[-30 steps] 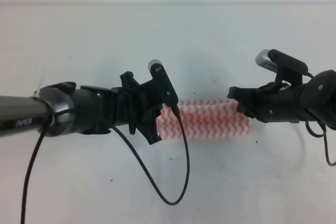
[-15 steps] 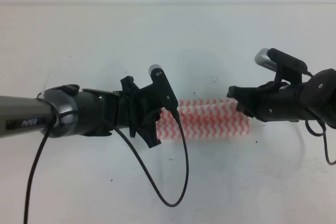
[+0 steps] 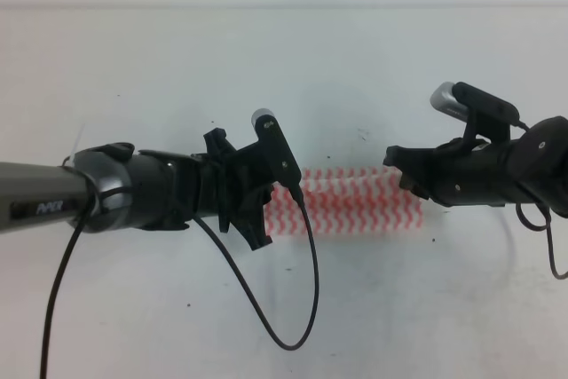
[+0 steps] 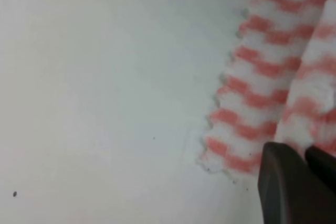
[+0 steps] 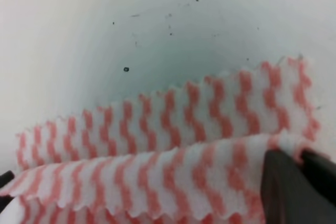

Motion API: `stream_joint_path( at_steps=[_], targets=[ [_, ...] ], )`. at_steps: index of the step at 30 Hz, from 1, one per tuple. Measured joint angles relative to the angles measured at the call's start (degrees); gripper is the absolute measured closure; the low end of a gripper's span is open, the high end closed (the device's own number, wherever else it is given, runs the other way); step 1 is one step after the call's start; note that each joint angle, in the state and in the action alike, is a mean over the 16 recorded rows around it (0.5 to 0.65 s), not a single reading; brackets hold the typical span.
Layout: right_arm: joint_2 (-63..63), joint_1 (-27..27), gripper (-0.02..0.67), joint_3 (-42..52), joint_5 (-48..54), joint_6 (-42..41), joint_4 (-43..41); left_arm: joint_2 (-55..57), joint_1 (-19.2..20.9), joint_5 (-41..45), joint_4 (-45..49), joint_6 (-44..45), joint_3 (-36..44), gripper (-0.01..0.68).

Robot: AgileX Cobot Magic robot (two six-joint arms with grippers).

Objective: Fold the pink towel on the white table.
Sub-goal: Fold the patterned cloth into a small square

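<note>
The pink towel point(image 3: 355, 201), striped pink and white in zigzags, lies as a narrow band on the white table point(image 3: 266, 59) between my two arms. My left gripper point(image 3: 277, 194) is at the towel's left end. In the left wrist view its fingertips point(image 4: 283, 177) are shut on a raised fold of the towel point(image 4: 262, 66). My right gripper point(image 3: 404, 179) is at the towel's right end. In the right wrist view its fingertips point(image 5: 281, 177) pinch the near edge of the towel point(image 5: 157, 124), which is lifted over the lower layer.
A black cable point(image 3: 302, 308) hangs in a loop from the left arm over the table in front of the towel. Small dark specks point(image 3: 362, 134) and scuffs mark the table behind the towel. The table's far edge point(image 3: 284, 6) runs along the top.
The left arm has shifted slightly left and toward the front with the towel's end in it. The right arm has held still.
</note>
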Motion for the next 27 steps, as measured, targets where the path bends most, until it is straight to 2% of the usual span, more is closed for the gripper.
stream_joint_path(
  at_steps=[27],
  targets=[
    [-0.2,0.0,0.666,0.0,-0.1,-0.8,0.0,0.1,0.0,0.2,-0.8,-0.1,-1.0,0.676]
  ],
)
